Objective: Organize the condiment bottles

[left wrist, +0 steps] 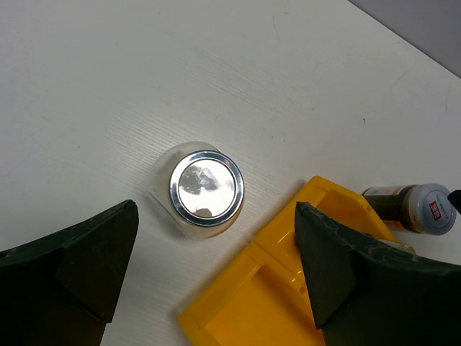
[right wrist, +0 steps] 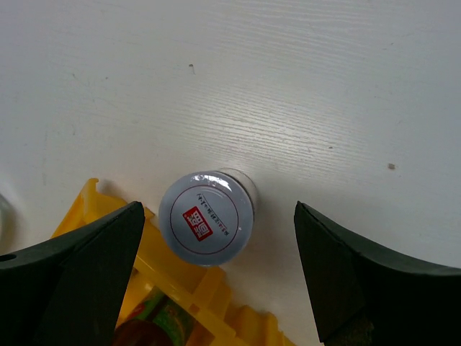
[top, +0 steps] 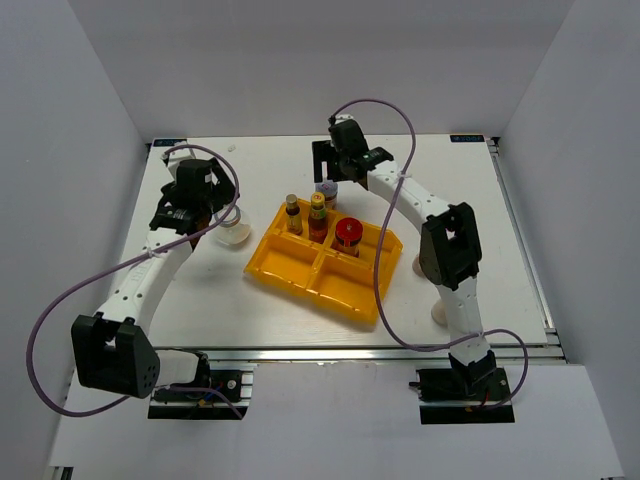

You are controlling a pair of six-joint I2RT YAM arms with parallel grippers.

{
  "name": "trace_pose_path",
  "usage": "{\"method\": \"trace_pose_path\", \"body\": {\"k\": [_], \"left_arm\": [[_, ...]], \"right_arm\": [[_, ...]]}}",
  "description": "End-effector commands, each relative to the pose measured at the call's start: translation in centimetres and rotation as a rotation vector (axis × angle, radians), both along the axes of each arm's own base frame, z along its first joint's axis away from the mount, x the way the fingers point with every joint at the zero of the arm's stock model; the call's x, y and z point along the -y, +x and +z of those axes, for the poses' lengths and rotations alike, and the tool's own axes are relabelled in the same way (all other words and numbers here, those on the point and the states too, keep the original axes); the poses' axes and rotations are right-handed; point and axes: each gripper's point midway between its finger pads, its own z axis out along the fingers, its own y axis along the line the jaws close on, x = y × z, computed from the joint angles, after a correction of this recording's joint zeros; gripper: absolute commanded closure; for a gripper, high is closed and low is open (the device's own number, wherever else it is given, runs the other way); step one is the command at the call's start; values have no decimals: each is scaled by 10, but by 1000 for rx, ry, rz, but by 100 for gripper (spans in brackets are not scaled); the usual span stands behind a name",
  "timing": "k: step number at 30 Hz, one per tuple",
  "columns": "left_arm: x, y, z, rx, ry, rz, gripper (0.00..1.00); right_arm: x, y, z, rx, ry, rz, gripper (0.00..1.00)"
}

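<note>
A clear jar with a silver lid (left wrist: 206,185) stands on the table just left of the yellow tray (left wrist: 266,303); it also shows in the top view (top: 232,236). My left gripper (left wrist: 216,277) is open above it, a little toward the tray. A jar with a grey lid and red label (right wrist: 207,214) stands on the table against the tray's far edge (top: 327,190). My right gripper (right wrist: 216,277) is open above it, fingers on either side. In the tray (top: 300,270) stand two slim brown bottles (top: 292,213) (top: 318,216) and a red-capped jar (top: 347,235).
Two small pale-topped containers (top: 424,265) (top: 440,315) stand right of the tray, partly hidden by my right arm. The tray's near compartments hold nothing. White walls close in the table on the left, back and right.
</note>
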Motion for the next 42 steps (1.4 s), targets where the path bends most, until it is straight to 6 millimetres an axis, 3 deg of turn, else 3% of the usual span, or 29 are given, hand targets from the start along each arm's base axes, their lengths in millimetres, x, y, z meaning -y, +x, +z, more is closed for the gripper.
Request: {"method": "trace_pose_path", "body": {"k": [1,7,19,22,28,32,34,37,38,40,41,42], "left_arm": [[4,6,13,47,-18,-29,2],[2,6,12,46,-13,-24,2],[-4,4,10,42,-8,-6,2],[-3,4,10,45,-11,-6,2],[-5,2,10,42,-10,2,2],[-6,0,11,43,-9,6,2],[-5,-1,15,53,-14,4,2],[-5,-3,19,62,-17,1,2],[-6,-4,19,61,-15,5,2],[-6,-7,21,68,-17,2,2],[-6,-8,22,74,-18,2,2],[-6,-9,19,69,-20,0,2]], "right_arm": [[-11,13,24,45,56,9,11],[-21,18,-3,6,52,37,11],[-11,17,-43,-62,-14,-1,11],[-7,16,-44,-60,-28,-22,19],[-2,16,-39,-38,-32,-40,55],[2,16,-23,-7,-19,-52,77],[2,21,-8,36,-13,-44,81],[7,29,31,123,1,-32,90],[11,29,53,161,16,-34,90],[20,31,74,206,23,-50,91],[26,28,98,250,33,-53,92],[34,26,100,253,24,-64,93]]}}
